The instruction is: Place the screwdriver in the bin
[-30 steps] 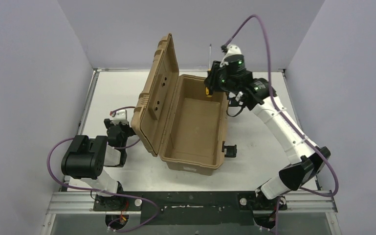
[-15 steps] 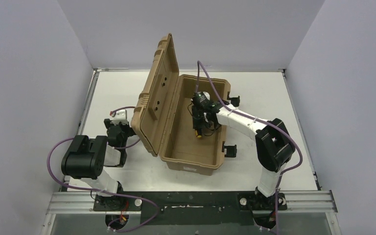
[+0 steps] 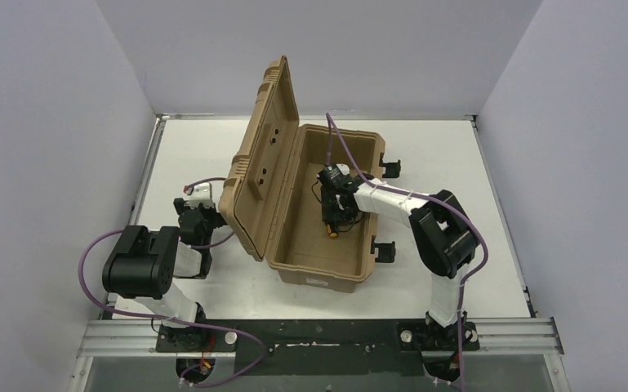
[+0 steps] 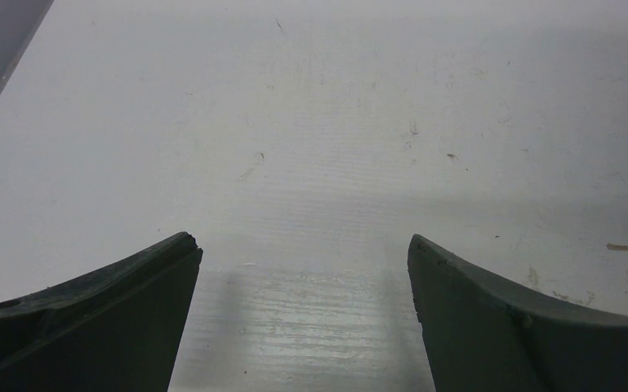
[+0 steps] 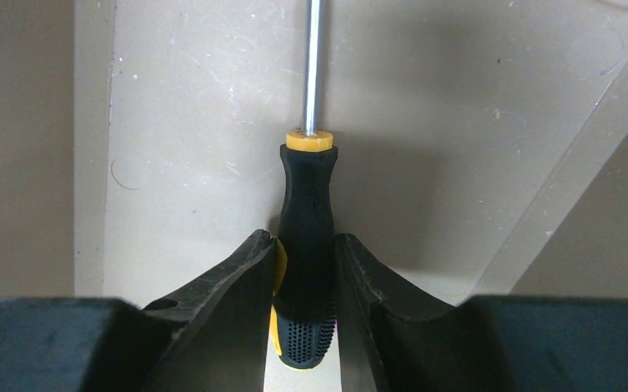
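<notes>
The tan bin (image 3: 320, 278) stands open on the table, its lid (image 3: 263, 163) raised on the left. My right gripper (image 3: 334, 214) reaches down inside the bin, shut on the screwdriver (image 3: 332, 233), low over the floor. In the right wrist view the gripper (image 5: 304, 245) clamps the black-and-yellow handle of the screwdriver (image 5: 306, 212), the silver shaft pointing away over the bin floor (image 5: 196, 163). My left gripper (image 3: 193, 219) rests left of the lid. It is open and empty over bare table in the left wrist view (image 4: 302, 245).
Black latches stick out on the bin's right side at the front (image 3: 383, 250) and the back (image 3: 390, 167). The white table (image 3: 457, 171) is walled by grey panels on three sides. The raised lid stands between the two arms.
My right arm came from above the bin's far rim down into the bin with the screwdriver, then moved slightly toward the near side. The left arm has not moved.
</notes>
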Motion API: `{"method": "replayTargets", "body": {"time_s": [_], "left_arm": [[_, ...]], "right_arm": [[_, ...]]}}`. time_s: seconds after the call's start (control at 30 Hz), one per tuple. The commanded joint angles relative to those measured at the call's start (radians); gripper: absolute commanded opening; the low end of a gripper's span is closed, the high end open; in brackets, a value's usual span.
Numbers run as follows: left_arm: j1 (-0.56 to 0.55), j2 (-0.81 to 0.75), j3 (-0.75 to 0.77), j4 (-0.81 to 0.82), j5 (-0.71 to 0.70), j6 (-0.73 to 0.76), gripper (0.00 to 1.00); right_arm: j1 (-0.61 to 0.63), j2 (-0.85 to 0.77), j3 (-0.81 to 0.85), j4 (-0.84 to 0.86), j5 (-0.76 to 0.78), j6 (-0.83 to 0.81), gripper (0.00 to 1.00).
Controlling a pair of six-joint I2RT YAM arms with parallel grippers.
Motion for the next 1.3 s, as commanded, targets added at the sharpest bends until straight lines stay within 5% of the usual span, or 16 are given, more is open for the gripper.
{"method": "replayTargets", "body": {"time_s": [0.0,0.13,0.33,0.57,0.83,1.03,1.27], "left_arm": [[-0.003,-0.009,0.02,0.045,-0.009,-0.008,0.97],[-0.003,-0.007,0.02,0.045,-0.008,-0.009,0.97],[-0.002,-0.008,0.02,0.045,-0.008,-0.008,0.97],[-0.003,-0.008,0.02,0.045,-0.008,-0.009,0.97],[-0.003,-0.008,0.02,0.044,-0.008,-0.009,0.97],[-0.004,-0.009,0.02,0.044,-0.008,-0.008,0.97],[-0.004,-0.008,0.02,0.044,-0.008,-0.008,0.97]], "right_arm": [[0.002,-0.036,0.039,0.007,0.045,0.018,0.35],[0.003,-0.085,0.079,-0.034,0.064,0.015,0.56],[-0.005,-0.185,0.21,-0.083,0.113,-0.067,0.71],[-0.083,-0.373,0.213,0.028,0.159,-0.251,1.0],[-0.415,-0.684,-0.142,0.262,0.209,-0.312,1.0],[-0.663,-0.817,-0.477,0.475,0.027,-0.394,1.0],[-0.762,-0.812,-0.795,0.706,-0.14,-0.382,1.0]]}}
